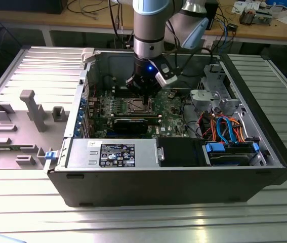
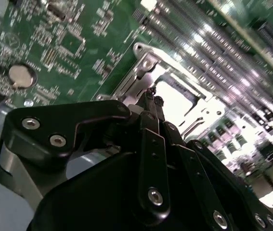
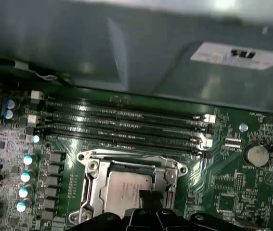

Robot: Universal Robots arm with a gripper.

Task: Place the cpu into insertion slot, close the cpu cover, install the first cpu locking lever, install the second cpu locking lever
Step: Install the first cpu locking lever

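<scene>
We see a printed black label (image 1: 117, 154) on the power supply (image 1: 110, 153) at six o'clock, and a white sticker (image 3: 232, 54) on the case wall (image 3: 126, 48); neither is legible.

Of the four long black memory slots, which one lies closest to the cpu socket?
The memory slot that runs along the socket's silvery rim, on the side of the row away from the grey case wall. The other three lie between it and that wall.
</scene>
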